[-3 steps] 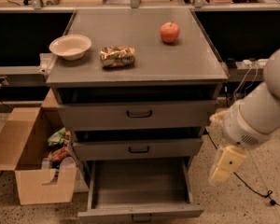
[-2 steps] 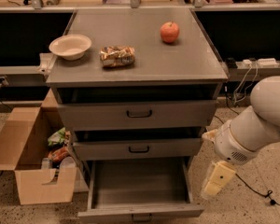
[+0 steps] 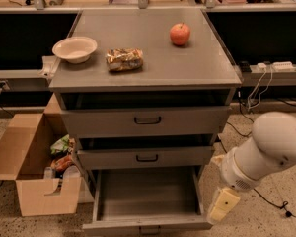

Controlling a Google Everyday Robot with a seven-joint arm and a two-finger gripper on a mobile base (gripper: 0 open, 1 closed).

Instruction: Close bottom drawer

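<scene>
The bottom drawer (image 3: 147, 197) of the grey cabinet is pulled far out, its wide shallow tray empty; its slim front panel (image 3: 148, 226) sits at the frame's lower edge. The two drawers above, the tall one (image 3: 147, 121) and the mid-height one (image 3: 146, 157), stand slightly out. My gripper (image 3: 222, 207) hangs from the white arm (image 3: 266, 149) just right of the open drawer's front right corner, close beside it.
On the cabinet top (image 3: 148, 65) lie a white bowl (image 3: 74, 49), a snack bag (image 3: 124, 59) and a red apple (image 3: 180, 34). An open cardboard box (image 3: 32, 174) with packets stands on the floor to the left. Cables (image 3: 259, 90) trail at right.
My arm and gripper have moved down and left, from beside the middle drawer to the front right corner of the open bottom drawer. The drawer has not moved.
</scene>
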